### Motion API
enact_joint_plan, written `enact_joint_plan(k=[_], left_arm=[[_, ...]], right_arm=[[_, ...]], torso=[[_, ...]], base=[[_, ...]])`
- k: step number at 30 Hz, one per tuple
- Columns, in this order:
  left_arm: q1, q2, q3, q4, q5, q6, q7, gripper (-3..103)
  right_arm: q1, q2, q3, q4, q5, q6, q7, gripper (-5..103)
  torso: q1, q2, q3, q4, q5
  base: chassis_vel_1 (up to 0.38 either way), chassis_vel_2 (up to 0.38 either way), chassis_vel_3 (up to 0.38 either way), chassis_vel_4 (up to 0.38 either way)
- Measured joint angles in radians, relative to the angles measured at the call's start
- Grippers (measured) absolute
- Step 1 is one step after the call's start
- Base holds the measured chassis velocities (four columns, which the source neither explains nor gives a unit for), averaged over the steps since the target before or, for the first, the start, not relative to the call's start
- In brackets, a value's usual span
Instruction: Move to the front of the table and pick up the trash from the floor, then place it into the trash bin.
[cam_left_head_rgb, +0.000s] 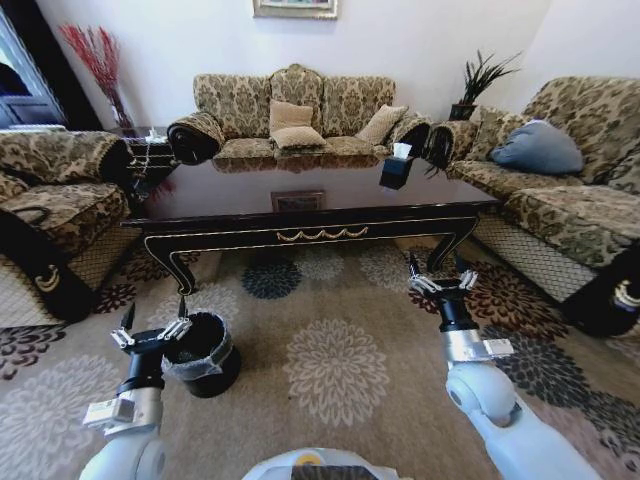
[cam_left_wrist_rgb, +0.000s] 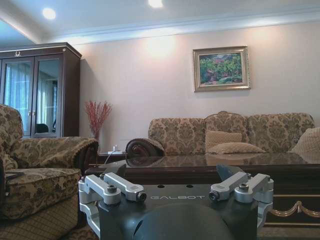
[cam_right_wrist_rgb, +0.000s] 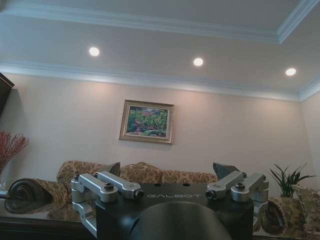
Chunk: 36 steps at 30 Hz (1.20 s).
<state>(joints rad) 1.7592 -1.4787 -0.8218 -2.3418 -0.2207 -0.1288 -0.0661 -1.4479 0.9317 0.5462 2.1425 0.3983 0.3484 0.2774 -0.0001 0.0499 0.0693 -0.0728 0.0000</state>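
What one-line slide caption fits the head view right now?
Both grippers, left and right, raised open over the floor before the table, trash bin by the left arm.

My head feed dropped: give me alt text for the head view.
Both grippers hover open over the beige floral-medallion carpet, left gripper beside the small round black lined bin, right gripper near the glossy dark wooden coffee table ahead.

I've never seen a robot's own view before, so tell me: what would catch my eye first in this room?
Probably the two raised arms in front: the left gripper and right gripper, both open, held above the flowered carpet. Beyond them stretches a glossy dark table with gold trim, ringed by patterned sofas. A small black bin with a plastic liner stands on the carpet right beside the left gripper.
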Motion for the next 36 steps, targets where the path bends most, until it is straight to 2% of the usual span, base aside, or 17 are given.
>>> enact_joint_plan(k=[21, 36], left_arm=[[0.000, 0.001, -0.002, 0.003, -0.001, 0.000, -0.001, 100], [-0.001, 0.001, -0.002, 0.004, 0.000, 0.000, -0.002, 100]], right_arm=[[0.002, 0.001, -0.001, -0.004, 0.001, 0.001, 0.000, 100], [0.003, 0.001, -0.002, -0.006, 0.001, 0.001, 0.001, 100]], torso=[[0.000, 0.000, 0.000, 0.0000, 0.0000], [0.000, 0.000, 0.000, -0.0001, 0.0003]], base=[[0.024, -0.017, -0.024, 0.025], [0.244, -0.246, -0.255, 0.254]])
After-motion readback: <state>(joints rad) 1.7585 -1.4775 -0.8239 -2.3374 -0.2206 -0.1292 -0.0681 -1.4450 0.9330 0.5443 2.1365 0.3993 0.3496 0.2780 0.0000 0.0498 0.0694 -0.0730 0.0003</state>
